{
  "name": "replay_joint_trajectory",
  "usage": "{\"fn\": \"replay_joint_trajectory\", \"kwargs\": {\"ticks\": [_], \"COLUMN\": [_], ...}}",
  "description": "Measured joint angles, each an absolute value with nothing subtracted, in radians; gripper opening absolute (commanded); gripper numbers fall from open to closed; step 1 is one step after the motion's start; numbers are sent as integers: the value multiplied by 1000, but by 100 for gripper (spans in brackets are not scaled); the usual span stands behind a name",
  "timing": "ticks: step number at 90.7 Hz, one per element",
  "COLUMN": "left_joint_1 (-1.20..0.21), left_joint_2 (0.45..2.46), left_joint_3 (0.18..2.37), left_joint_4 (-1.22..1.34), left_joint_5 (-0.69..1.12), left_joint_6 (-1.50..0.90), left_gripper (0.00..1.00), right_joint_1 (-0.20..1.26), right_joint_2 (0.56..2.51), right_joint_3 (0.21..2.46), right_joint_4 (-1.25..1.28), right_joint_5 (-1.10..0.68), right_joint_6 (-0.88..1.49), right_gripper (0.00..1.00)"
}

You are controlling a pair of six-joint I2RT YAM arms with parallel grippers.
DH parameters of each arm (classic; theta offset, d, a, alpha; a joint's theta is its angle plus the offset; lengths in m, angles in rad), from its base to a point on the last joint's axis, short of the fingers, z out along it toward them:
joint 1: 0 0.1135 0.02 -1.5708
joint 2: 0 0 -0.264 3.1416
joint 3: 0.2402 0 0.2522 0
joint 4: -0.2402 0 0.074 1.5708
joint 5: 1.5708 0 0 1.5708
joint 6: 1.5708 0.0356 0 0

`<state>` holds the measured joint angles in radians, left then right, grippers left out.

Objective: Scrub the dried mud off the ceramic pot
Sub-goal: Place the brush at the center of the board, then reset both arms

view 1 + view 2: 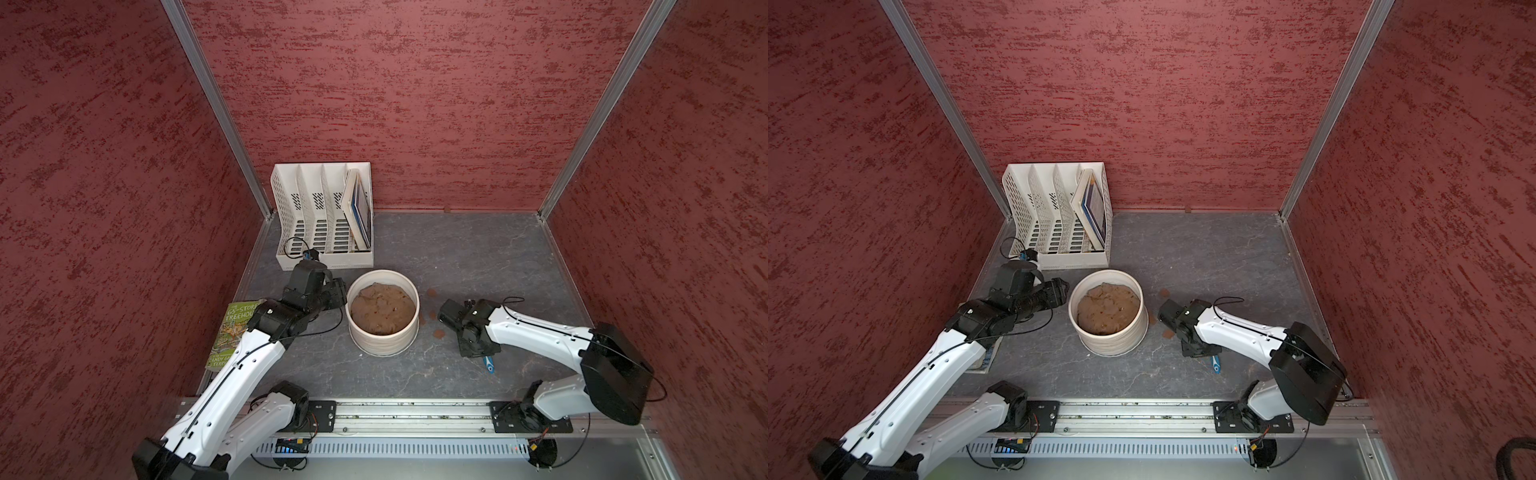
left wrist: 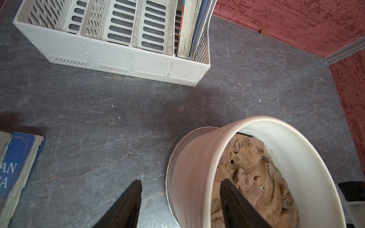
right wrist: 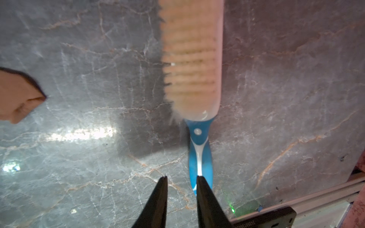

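Observation:
The cream ribbed ceramic pot (image 1: 384,340) (image 1: 1113,343) stands mid-table, holding a lumpy brown mound (image 1: 382,309). My left gripper (image 2: 180,182) is open and is beside the pot's (image 2: 193,158) left rim, both fingers outside the pot. Dried mud flakes (image 1: 438,332) (image 1: 1169,333) lie on the table right of the pot; one flake (image 3: 17,94) shows in the right wrist view. My right gripper (image 3: 181,177) is slightly open over bare table, with a blue-handled scrub brush (image 3: 199,150) (image 1: 489,365) lying flat beside one fingertip.
A white slotted file rack (image 1: 324,216) with books stands at the back left. A green book (image 1: 232,332) lies under the left arm, and a blue book (image 2: 15,167) shows in the left wrist view. Red walls enclose three sides; a metal rail (image 1: 411,415) runs along the front.

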<state>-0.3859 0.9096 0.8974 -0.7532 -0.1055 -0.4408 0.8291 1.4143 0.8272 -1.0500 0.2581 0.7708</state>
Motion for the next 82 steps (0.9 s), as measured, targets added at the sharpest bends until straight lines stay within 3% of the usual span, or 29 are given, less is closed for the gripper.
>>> {"fn": "replay_joint_trajectory", "kwargs": {"ticks": [17,28,39,48,50,52,64,82], "left_joint_1": [-384,-381,-380,-378,-376,-376,-364,-275], "left_joint_2": [908,898,879,871,869,867,849,879], "left_joint_3": [897,897,904,929,937,943,964,882], "left_joint_4": [-754,-755,-764,-771,-770,-769,-736,-501], "left_joint_5": [-106,-107,-120,-165,-183,-202,-377,-576], "left_joint_6": [-441,-440,-434,-420,-417,-419,-390,-290], "left_gripper": [66,67,71,81,84,86,100,100], "right_joint_1": [829,829,829,829,829,829,829,749], "right_joint_2": [1236,1113,994,909,896,884,885,1051], "right_joint_3": [828,828,833,844,846,847,859,854], "right_joint_4": [-1052,-1037,-1010,-990,-984,-978,-886,-689], "right_joint_5": [272,283,317,395,414,434,526,728], "right_joint_6": [781,781,782,792,787,779,643,480], "right_gripper": [40,50,72,84,94,98,99,99]}}
